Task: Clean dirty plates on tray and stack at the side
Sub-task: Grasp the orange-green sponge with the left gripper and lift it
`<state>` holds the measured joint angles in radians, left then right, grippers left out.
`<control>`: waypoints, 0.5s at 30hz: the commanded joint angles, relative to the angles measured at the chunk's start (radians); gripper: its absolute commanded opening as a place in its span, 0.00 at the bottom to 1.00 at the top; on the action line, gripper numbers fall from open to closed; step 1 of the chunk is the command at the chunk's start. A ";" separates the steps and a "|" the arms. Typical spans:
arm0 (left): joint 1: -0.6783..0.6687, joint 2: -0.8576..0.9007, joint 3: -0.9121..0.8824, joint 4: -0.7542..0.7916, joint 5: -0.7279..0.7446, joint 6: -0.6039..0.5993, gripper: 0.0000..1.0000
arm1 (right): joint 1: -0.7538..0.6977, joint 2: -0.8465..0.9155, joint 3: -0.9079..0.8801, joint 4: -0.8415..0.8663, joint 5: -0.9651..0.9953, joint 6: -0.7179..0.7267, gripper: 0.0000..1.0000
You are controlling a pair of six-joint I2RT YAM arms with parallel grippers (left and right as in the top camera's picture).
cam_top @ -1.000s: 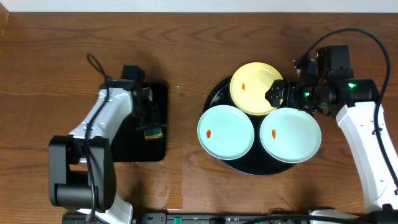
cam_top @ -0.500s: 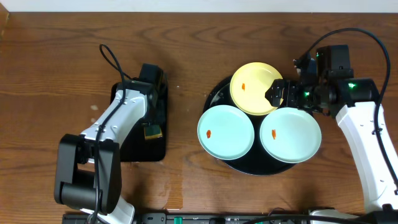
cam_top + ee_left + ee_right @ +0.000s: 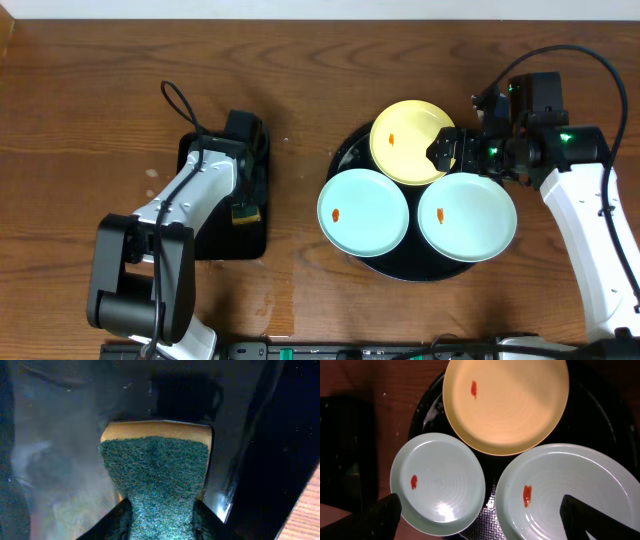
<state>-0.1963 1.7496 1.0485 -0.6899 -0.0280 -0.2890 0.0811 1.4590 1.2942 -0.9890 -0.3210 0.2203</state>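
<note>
Closest in, through the left wrist camera: a yellow sponge (image 3: 155,470) with a dark green scouring face, nipped at its near end by the left gripper (image 3: 161,527), dark fingers (image 3: 112,522) closed partway and squeezing the pad into a narrow waist. Beneath it, the small glossy black rectangular tray (image 3: 212,242); lifted clear or resting on it, cannot tell. Fresh over the last second: a swing of the left arm in from 9 o'clock, wrist now lined up over that tray's 3 o'clock edge, grip unchanged, sponge in the very same spot. Reading it as a judgement: pickup all but secured, wiping not yet begun. Further out over the brown wooden table (image 3: 300,80), at 3 o'clock from the sponge: the large round glossy black tray (image 3: 400,274) with its raised rim, all three dirty plates on board. Pale mint-blue round plate (image 3: 362,212) at the tray's 8 o'clock, second pale mint-blue plate (image 3: 468,218) at 4 o'clock, pale yellow round plate (image 3: 405,140) at 12 o'clock, each with one small orange smear (image 3: 473,388). Farthest, near the tray's 1 o'clock: right gripper (image 3: 442,152), spread as wide as it goes, gripping nothing, poised between the yellow plate and the 4 o'clock one, no shift at all in that second. Nothing stacked at the side yet; likely next call, carrying the sponge across to a first smear.
</note>
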 commanded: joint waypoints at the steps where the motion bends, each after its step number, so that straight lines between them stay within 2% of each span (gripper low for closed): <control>1: 0.006 0.018 -0.016 0.004 0.010 0.000 0.36 | 0.012 -0.004 0.002 -0.001 0.002 0.011 0.99; 7: 0.006 0.063 -0.029 0.024 0.010 0.000 0.33 | 0.012 -0.004 0.002 -0.002 0.002 0.011 0.99; 11: 0.006 0.086 -0.033 0.028 0.009 0.004 0.22 | 0.012 -0.004 0.002 -0.006 0.002 0.011 0.99; 13: 0.006 0.085 -0.032 0.038 0.010 0.003 0.08 | 0.012 -0.004 0.002 -0.006 0.002 0.011 0.99; 15: 0.006 0.085 -0.030 0.037 0.010 0.003 0.08 | 0.012 -0.004 0.002 -0.006 0.002 0.011 0.99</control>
<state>-0.1963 1.7985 1.0416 -0.6559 -0.0299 -0.2871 0.0811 1.4590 1.2942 -0.9939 -0.3210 0.2203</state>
